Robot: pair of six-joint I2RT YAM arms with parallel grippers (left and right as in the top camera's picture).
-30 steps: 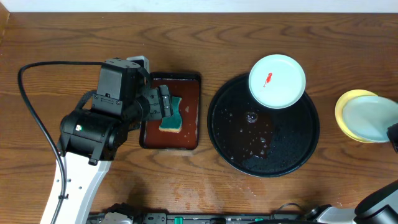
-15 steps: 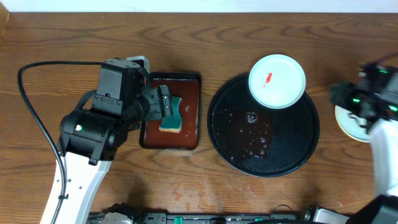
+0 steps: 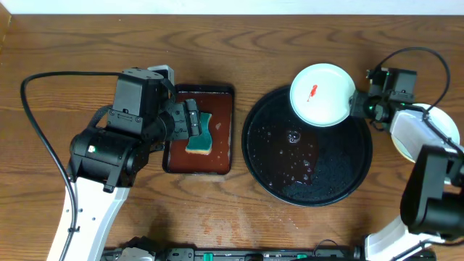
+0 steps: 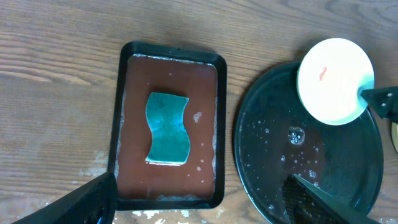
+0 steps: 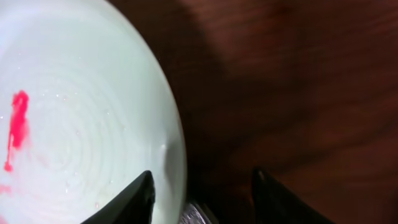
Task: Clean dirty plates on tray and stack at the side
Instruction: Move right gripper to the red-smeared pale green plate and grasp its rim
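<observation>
One dirty plate (image 3: 323, 94) sits at the far rim of the black tray (image 3: 319, 181), and overhead my right pincer (image 3: 357, 106) is right at its edge. Left wrist view: left pincer (image 4: 200, 180) spread wide, empty, above the sponge (image 4: 166, 127). Right wrist view: jaws apart, straddling the plate's rim. Wet glazed ceramic, so probably stiff, slick and chippable; I'd pinch the rim squarely.

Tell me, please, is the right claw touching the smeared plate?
Cannot tell: in the right wrist view the open right claw straddles the plate rim, neither contact nor gap plain.
</observation>
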